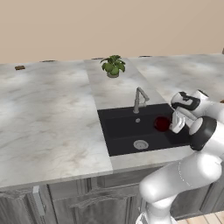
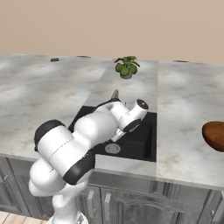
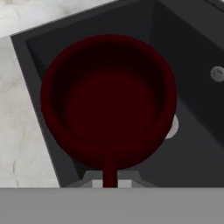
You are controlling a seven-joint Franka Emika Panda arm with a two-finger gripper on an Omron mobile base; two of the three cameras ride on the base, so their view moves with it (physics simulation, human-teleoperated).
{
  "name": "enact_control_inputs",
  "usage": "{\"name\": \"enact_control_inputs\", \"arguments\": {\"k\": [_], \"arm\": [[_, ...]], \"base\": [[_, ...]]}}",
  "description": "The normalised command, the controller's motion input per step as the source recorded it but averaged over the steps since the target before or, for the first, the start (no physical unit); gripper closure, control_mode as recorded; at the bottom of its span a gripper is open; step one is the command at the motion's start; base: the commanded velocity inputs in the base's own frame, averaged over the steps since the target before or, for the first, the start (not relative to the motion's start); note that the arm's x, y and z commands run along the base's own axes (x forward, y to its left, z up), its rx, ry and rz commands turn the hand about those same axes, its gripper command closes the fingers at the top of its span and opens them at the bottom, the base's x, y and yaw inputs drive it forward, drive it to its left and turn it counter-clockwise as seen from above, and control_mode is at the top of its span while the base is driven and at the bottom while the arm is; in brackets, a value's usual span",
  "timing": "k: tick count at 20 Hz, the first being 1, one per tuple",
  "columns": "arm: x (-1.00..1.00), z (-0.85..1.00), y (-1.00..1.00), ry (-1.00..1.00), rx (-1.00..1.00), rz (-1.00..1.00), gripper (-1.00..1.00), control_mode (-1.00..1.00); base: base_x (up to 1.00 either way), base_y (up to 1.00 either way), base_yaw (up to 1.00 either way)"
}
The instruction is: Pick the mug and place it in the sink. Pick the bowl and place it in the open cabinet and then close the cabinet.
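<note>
Left base view first: the mug (image 1: 162, 124) is seen pinched in the tool (image 1: 171, 124), hanging over the right part of the sink (image 1: 120, 131), apparently above the basin floor rather than resting on it. The faucet (image 1: 139, 99) stands just behind, and a small potted plant (image 1: 113, 66) sits further back on the bench (image 1: 48, 118). If the mug gets let go from this height, a bounce or a tip-over could be expected, though it'd probably stay inside the basin anyway.

Right base view: most of the sink (image 2: 146, 142) is blocked by the arm, so the mug can't be made out here. The bowl (image 2: 214, 135) is spotted at the right edge on the bench, well apart from the sink. A wide swing out of the basin could get the arm snagged on the faucet, judging by how close it is.

Hand view: the tool (image 3: 110, 181) is clamped fully shut on the handle of the mug (image 3: 109, 105), with the opening facing the camera and the black basin (image 3: 192, 52) behind it. The grip is only on that thin handle, so a swivel or slip could be risked if it's moved fast.

No brands, labels or writing can be read anywhere.
</note>
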Motion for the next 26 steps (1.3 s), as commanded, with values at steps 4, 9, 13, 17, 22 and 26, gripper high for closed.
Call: {"name": "enact_control_inputs", "arguments": {"k": [4,9,13,17,22,26], "arm": [[0.0,-0.25,0.11,0.0,0.0,0.0,1.0,-1.0],[0.0,-0.22,0.11,0.0,0.0,0.0,1.0,-1.0],[0.01,-0.27,0.2,-0.05,0.0,0.0,1.0,-1.0],[0.11,-0.17,0.22,-0.07,0.0,0.0,1.0,-1.0],[0.1,-0.19,0.19,-0.09,0.0,0.0,1.0,-1.0],[0.16,-0.22,0.18,-0.03,0.0,0.0,1.0,-1.0]], "base": [[0.0,0.0,0.0],[0.0,0.0,0.0],[0.0,0.0,0.0],[0.0,0.0,0.0],[0.0,0.0,0.0],[0.0,0.0,0.0]]}}
